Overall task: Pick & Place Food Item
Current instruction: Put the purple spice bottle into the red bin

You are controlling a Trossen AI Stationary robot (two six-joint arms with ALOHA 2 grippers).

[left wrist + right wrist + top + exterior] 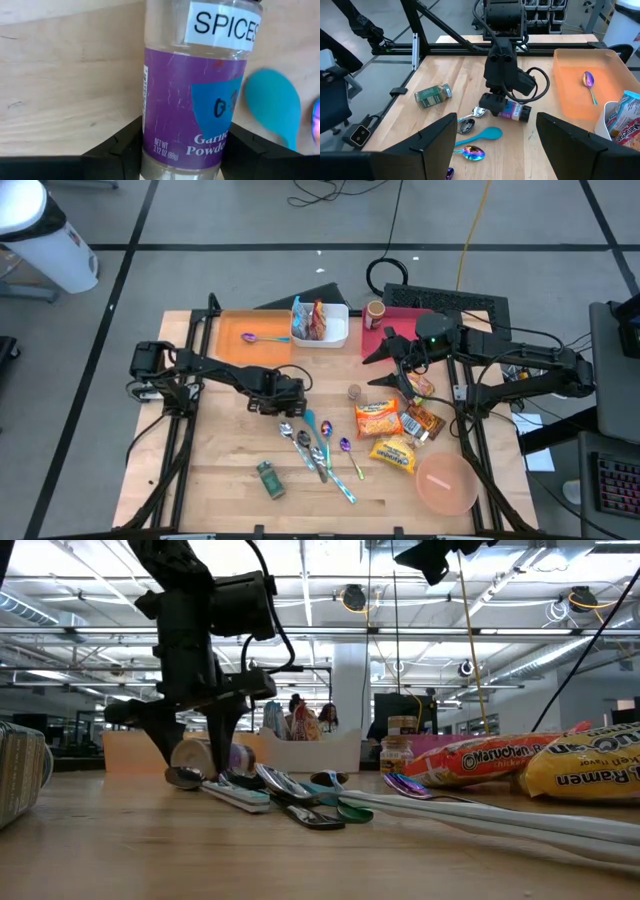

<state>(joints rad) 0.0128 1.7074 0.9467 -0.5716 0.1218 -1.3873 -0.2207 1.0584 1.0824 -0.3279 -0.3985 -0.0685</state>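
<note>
High view: wooden table (220, 480) on grey floor; left jaws straddle the spice jar (195, 100); right jaws wide.

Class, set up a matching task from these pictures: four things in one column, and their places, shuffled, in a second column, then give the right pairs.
Things:
1. garlic powder jar
2. purple spoon
3. green herb jar
4. pink bowl

Places:
A. in the orange tray
B. near-right table corner
C. between the left gripper fingers
D. lying alone, near-left of the cutlery

Pairs: 1-C, 2-A, 3-D, 4-B
</note>
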